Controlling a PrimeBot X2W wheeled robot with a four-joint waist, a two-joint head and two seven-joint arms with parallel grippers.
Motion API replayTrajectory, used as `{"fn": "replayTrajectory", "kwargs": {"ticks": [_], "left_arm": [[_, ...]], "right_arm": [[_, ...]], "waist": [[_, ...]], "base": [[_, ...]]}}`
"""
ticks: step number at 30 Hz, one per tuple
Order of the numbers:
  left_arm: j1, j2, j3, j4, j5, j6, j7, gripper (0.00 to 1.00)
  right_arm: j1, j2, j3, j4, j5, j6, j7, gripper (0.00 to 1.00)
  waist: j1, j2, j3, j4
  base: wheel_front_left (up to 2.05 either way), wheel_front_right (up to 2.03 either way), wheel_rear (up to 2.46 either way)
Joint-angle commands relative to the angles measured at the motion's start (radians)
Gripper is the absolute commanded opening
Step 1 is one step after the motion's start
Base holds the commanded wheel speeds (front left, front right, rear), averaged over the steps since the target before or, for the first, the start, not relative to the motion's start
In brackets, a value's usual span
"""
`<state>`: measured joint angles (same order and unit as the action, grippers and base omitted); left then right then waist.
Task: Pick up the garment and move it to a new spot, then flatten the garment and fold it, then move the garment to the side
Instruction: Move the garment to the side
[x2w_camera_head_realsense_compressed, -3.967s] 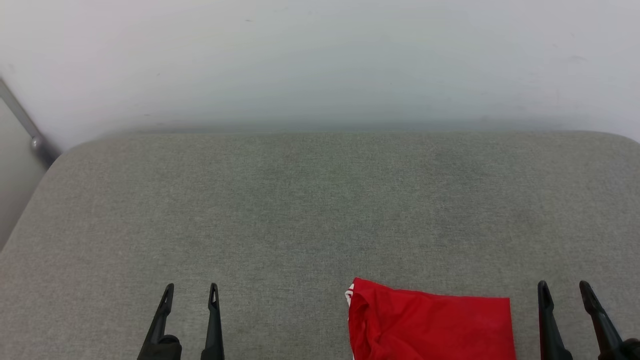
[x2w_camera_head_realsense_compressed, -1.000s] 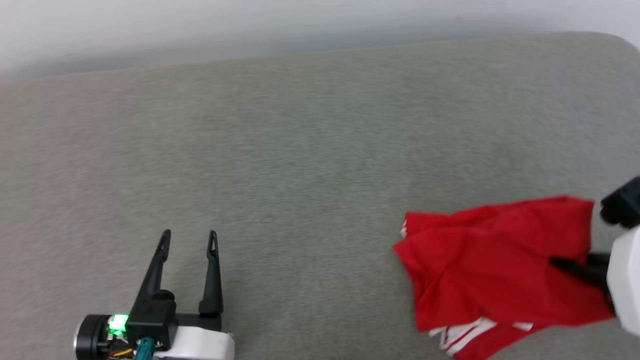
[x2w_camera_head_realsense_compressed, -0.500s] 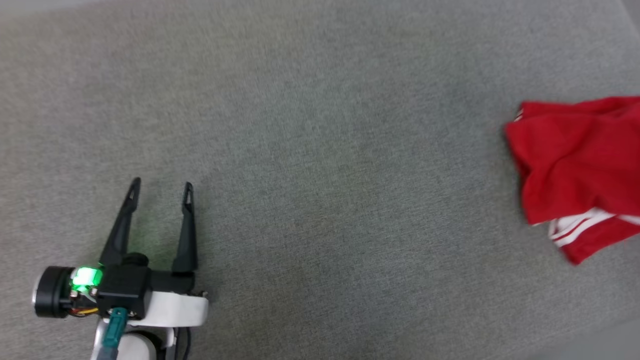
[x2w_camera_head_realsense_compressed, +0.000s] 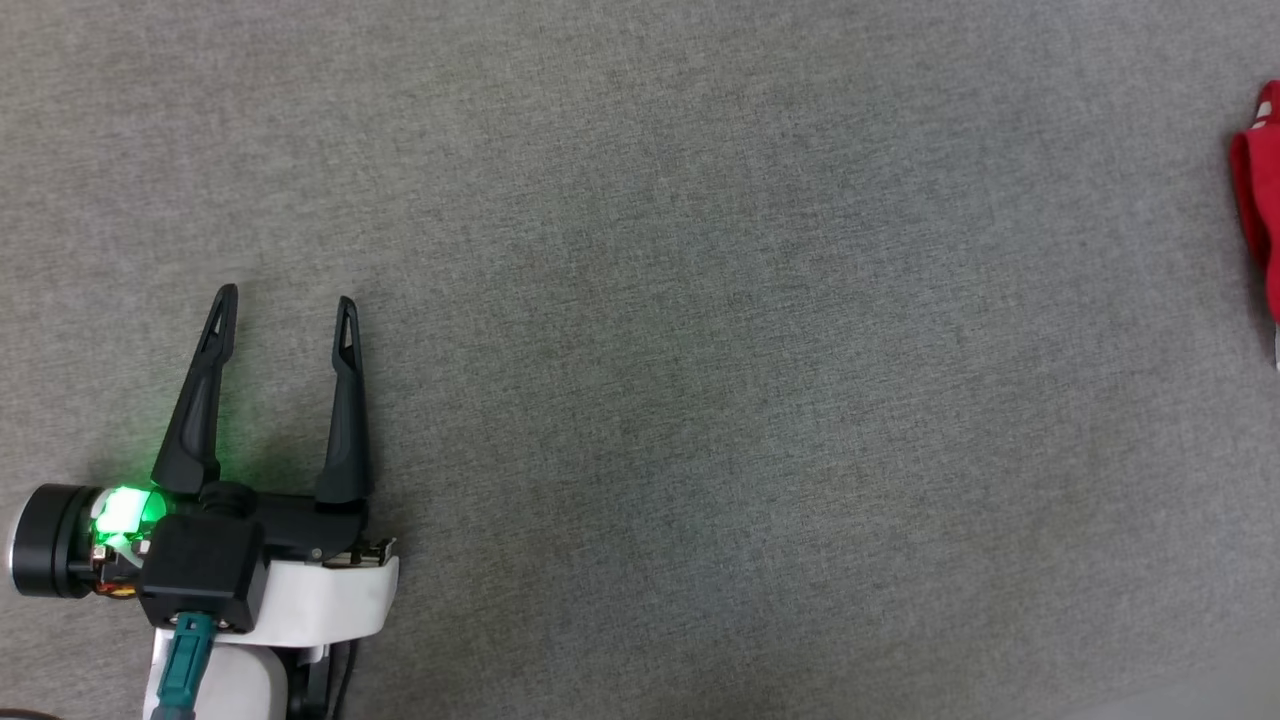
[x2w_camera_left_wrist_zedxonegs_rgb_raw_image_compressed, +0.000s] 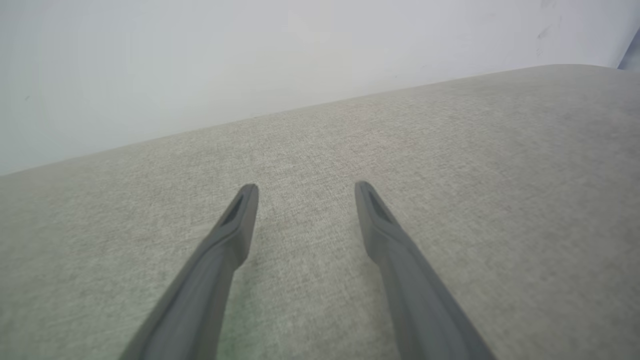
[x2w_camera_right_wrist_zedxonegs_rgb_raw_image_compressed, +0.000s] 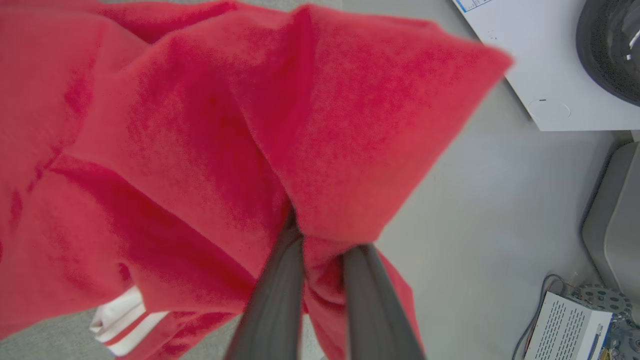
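Observation:
The garment (x2w_camera_right_wrist_zedxonegs_rgb_raw_image_compressed: 190, 140) is a red shirt with white striped trim; it hangs bunched in the right wrist view, pinched between my right gripper's (x2w_camera_right_wrist_zedxonegs_rgb_raw_image_compressed: 320, 240) two dark fingers, which are shut on a fold of it. In the head view a red edge of the garment (x2w_camera_head_realsense_compressed: 1260, 200) shows at the far right border. My left gripper (x2w_camera_head_realsense_compressed: 285, 305) stands open at the lower left over the grey cushion (x2w_camera_head_realsense_compressed: 700, 350), nothing between its fingers. In the left wrist view the left gripper (x2w_camera_left_wrist_zedxonegs_rgb_raw_image_compressed: 306, 192) points across bare grey fabric toward a white wall.
The grey fabric cushion spreads wide between the two grippers. In the right wrist view a pale floor (x2w_camera_right_wrist_zedxonegs_rgb_raw_image_compressed: 480, 210), a white board (x2w_camera_right_wrist_zedxonegs_rgb_raw_image_compressed: 550, 75), a dark round object (x2w_camera_right_wrist_zedxonegs_rgb_raw_image_compressed: 610, 45) and a white vented box (x2w_camera_right_wrist_zedxonegs_rgb_raw_image_compressed: 565, 325) lie below the hanging garment.
The head camera has tilted down and swung left, so the wall has left the picture and the garment has slid to the right border. My right gripper, open 4 s ago, holds the lifted garment.

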<state>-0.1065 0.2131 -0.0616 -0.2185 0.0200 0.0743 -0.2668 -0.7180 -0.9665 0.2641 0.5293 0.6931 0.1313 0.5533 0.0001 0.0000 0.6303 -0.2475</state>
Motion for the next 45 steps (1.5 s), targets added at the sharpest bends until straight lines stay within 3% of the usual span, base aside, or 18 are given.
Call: {"fn": "replayTrajectory", "kwargs": {"ticks": [1, 3, 4, 5, 6, 11, 17, 20, 24, 28, 38, 45], "left_arm": [[-0.004, 0.009, 0.006, 0.024, -0.003, 0.009, 0.005, 1.0], [-0.002, 0.004, 0.001, 0.03, -0.004, 0.014, 0.005, 1.0], [0.001, -0.001, -0.003, 0.033, -0.007, 0.016, 0.005, 1.0], [0.002, -0.007, -0.01, 0.037, -0.009, 0.016, 0.005, 1.0], [0.006, -0.013, -0.014, 0.038, -0.012, 0.019, 0.005, 1.0], [0.042, -0.042, -0.025, 0.06, -0.029, 0.034, 0.002, 1.0], [0.107, -0.071, -0.022, 0.07, -0.049, 0.046, 0.002, 1.0], [0.131, -0.083, -0.018, 0.076, -0.054, 0.049, 0.002, 1.0], [0.155, -0.093, -0.014, 0.086, -0.058, 0.047, 0.002, 1.0], [0.182, -0.107, -0.009, 0.104, -0.061, 0.047, 0.002, 1.0], [0.256, -0.125, -0.004, 0.154, -0.067, 0.026, 0.002, 1.0], [0.285, -0.132, -0.001, 0.185, -0.059, 0.01, 0.002, 1.0]], "right_arm": [[-0.01, 0.021, 0.006, 0.018, -0.008, -0.001, -0.008, 0.0], [-0.017, 0.045, 0.003, 0.054, -0.011, -0.001, -0.021, 0.0], [-0.016, 0.049, 0.008, 0.07, -0.023, -0.001, -0.028, 0.22], [-0.013, 0.051, 0.013, 0.09, -0.041, -0.001, -0.04, 0.84], [-0.01, 0.051, 0.018, 0.104, -0.053, -0.001, -0.051, 1.0], [0.01, 0.021, 0.035, 0.149, -0.153, -0.001, -0.161, 1.0], [-0.001, 0.026, -0.012, 0.124, -0.299, -0.001, -0.456, 1.0], [-0.011, 0.072, -0.053, 0.099, -0.363, -0.001, -0.592, 1.0], [0.012, 0.157, -0.108, 0.051, -0.442, -0.001, -0.732, 1.0], [0.071, 0.274, -0.171, -0.043, -0.507, -0.001, -0.793, 1.0], [0.427, 0.615, -0.252, -0.37, -0.616, -0.001, -0.814, 1.0], [0.641, 0.781, -0.317, -0.474, -0.626, -0.001, -0.811, 1.0]], "waist": [[-0.0001, 0.0, -0.001, 0.005], [-0.0001, 0.0, -0.018, 0.008], [-0.0001, 0.0, -0.03, 0.01], [-0.0001, 0.0, -0.051, 0.015], [-0.0001, 0.0, -0.069, 0.02], [-0.0001, 0.0, -0.198, 0.053], [-0.0001, 0.0, -0.314, 0.097], [-0.0001, 0.0, -0.348, 0.117], [-0.0001, 0.0, -0.397, 0.15], [-0.0001, 0.0, -0.457, 0.184], [-0.0001, 0.0, -0.575, 0.247], [-0.0001, 0.0, -0.612, 0.265]], "base": [[0.0, 0.0, 0.0], [0.0, 0.0, 0.0], [0.0, 0.0, 0.0], [0.0, 0.0, 0.0], [0.0, 0.0, 0.0], [0.0, 0.0, 0.0], [0.0, 0.0, 0.0], [0.0, 0.0, 0.0], [0.0, 0.0, 0.0], [0.0, 0.0, 0.0], [0.0, 0.0, 0.0], [0.0, 0.0, 0.0]]}}
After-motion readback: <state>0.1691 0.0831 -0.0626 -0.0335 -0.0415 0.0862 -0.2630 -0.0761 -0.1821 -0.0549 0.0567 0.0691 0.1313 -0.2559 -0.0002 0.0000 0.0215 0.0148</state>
